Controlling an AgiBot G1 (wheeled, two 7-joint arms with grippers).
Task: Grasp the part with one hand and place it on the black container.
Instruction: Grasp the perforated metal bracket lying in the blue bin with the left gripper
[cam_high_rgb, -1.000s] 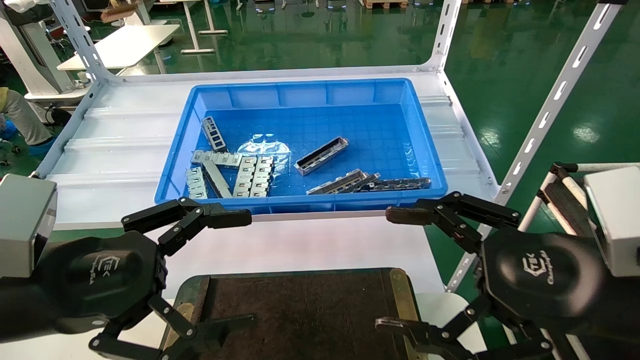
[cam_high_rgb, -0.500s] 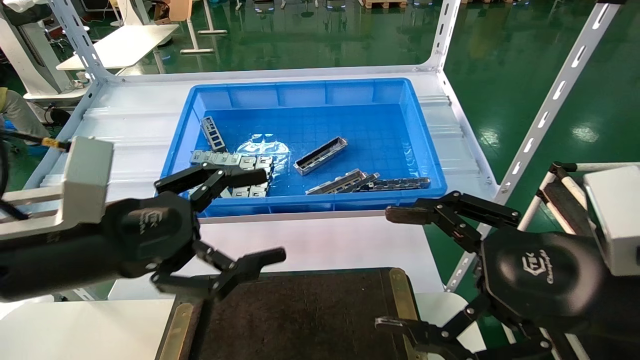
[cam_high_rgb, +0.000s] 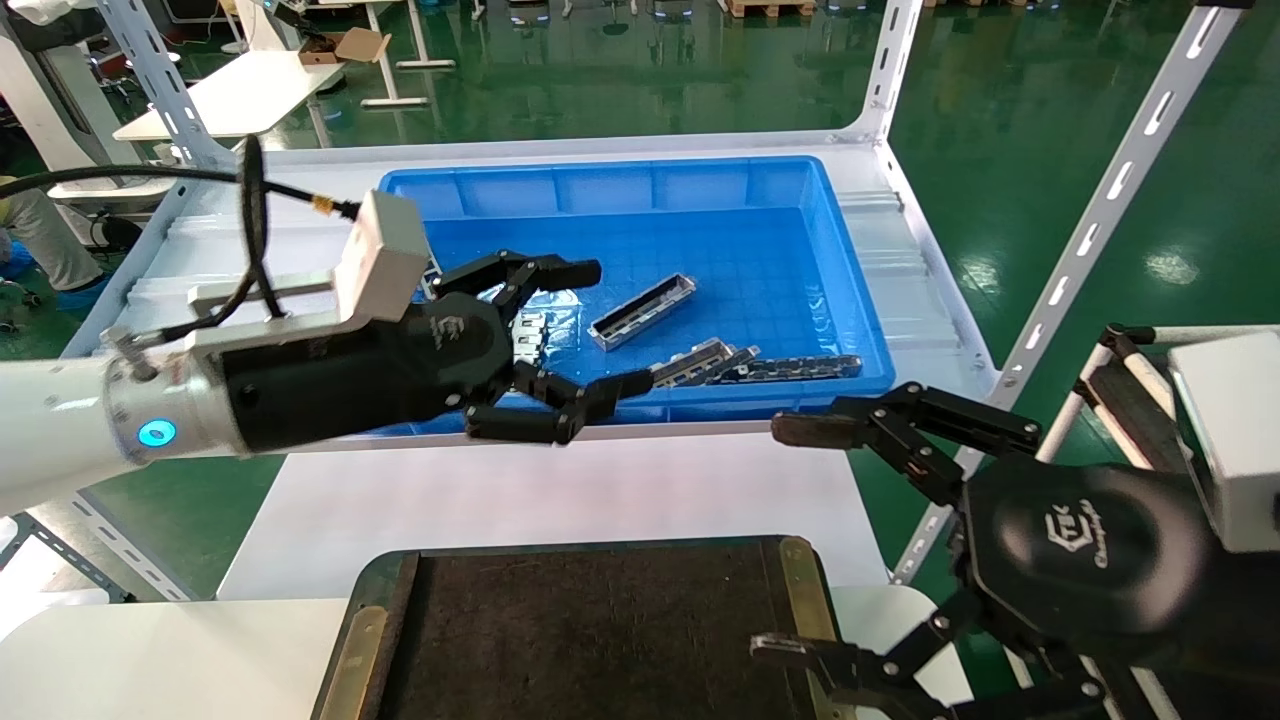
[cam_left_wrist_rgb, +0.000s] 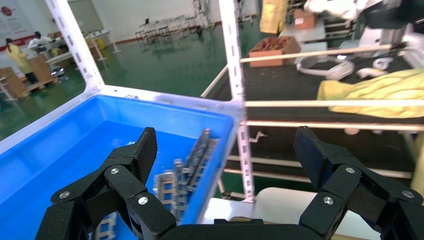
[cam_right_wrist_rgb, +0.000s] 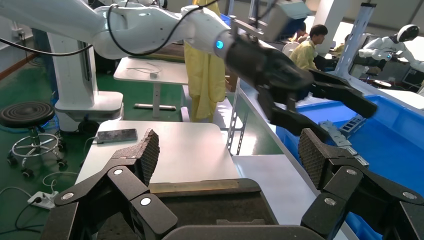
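- Hovering over the blue plastic bin (cam_high_rgb: 850, 300), the left black claw pincer (cam_high_rgb: 590, 325) is spread, near the silvery metal channel part (cam_high_rgb: 643, 312).
- Right black claw pincer (cam_high_rgb: 790, 540) hangs spread beside the flat dark rectangular tray (cam_high_rgb: 600, 640).

My right gripper (cam_right_wrist_rgb: 227, 162) hangs fingers spread above the black container (cam_right_wrist_rgb: 210, 207); left gripper (cam_right_wrist_rgb: 320, 107), also spread, hovers over the blue bin (cam_right_wrist_rgb: 400, 145).

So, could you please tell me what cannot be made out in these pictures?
- Head view: the left claw covers the pale slotted plates in the blue plastic bin.
- Head view: the dark flat tray is cut off at the bottom edge.
- Right wrist view: the right claw hides much of the tray.
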